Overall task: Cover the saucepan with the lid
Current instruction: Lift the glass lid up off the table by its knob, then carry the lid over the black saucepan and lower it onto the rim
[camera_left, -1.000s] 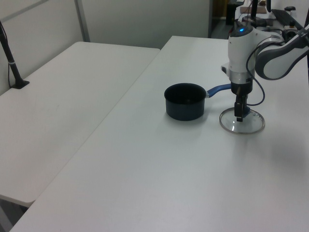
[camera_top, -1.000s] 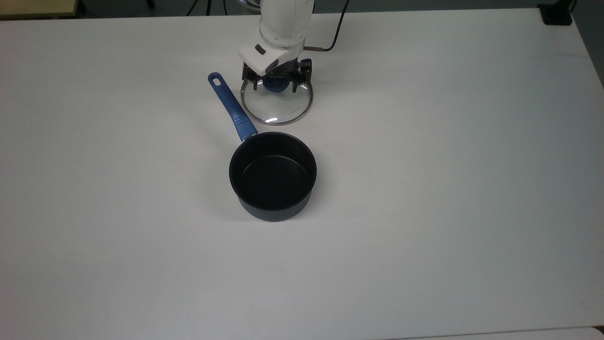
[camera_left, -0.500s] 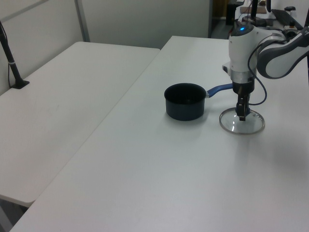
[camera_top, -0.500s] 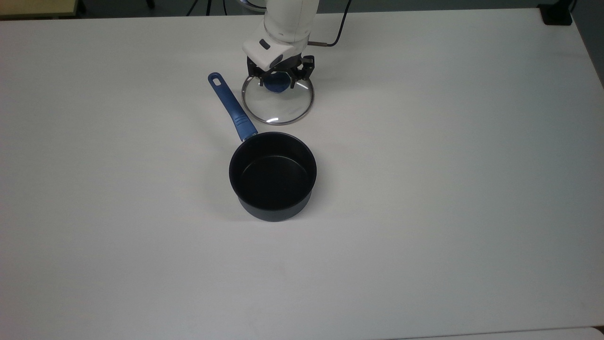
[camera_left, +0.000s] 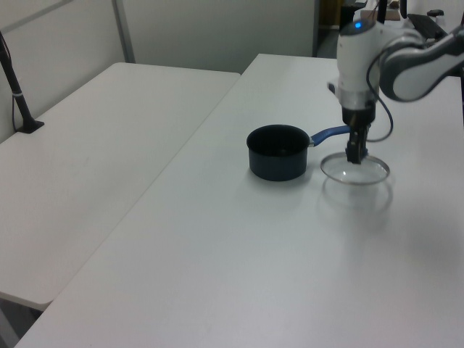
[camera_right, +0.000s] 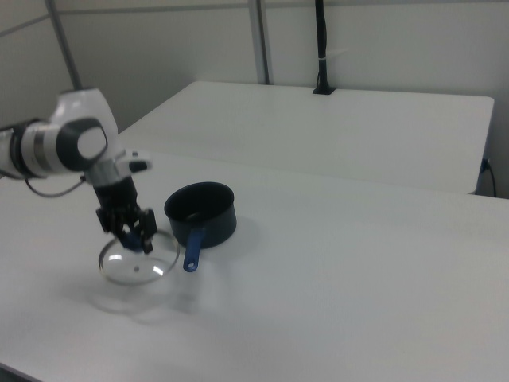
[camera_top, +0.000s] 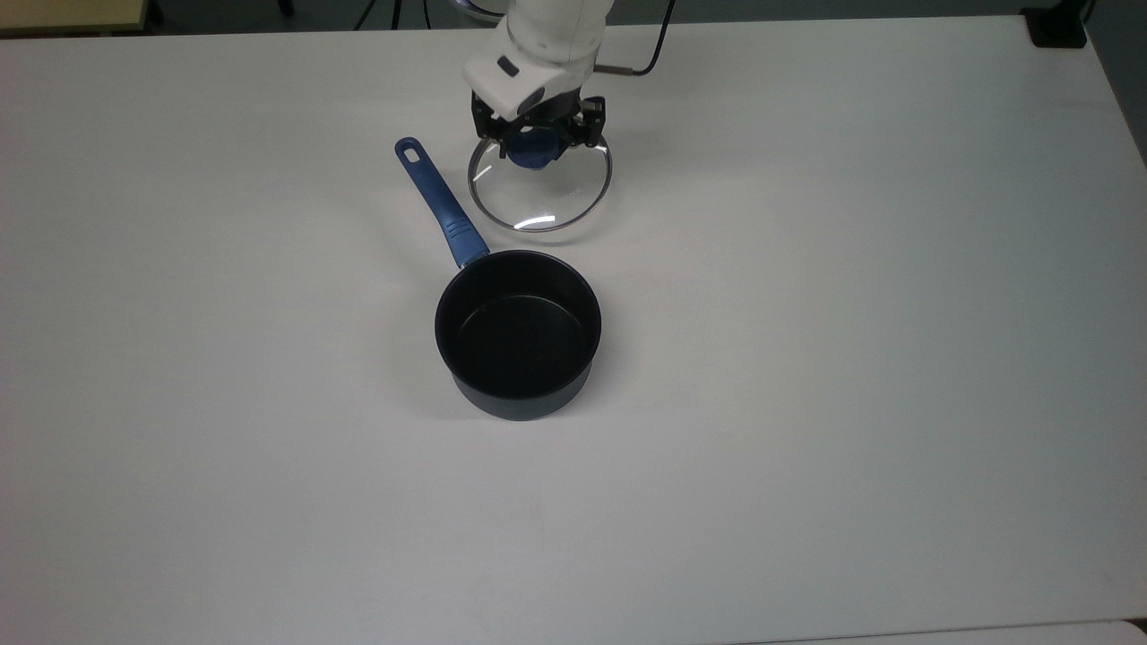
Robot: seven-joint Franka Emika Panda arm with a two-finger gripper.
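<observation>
Between our fingers: lid knob, clamped; lid lifted off table; saucepan uncovered; carry and lowering left.

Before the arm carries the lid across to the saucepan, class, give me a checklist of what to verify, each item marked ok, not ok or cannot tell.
1. End effector shut on the lid's blue knob: ok, fingers sit on both sides of it.
2. Lid clear of the table: ok, in the left view its shadow lies apart below it.
3. Lid level: cannot tell; it looks roughly flat in the right view.
4. Saucepan upright and empty: ok, black inside is bare.
5. Path from lid to saucepan free: ok, but the blue handle lies close on the top view's left.
6. Lid on saucepan: not ok, not yet done.
</observation>
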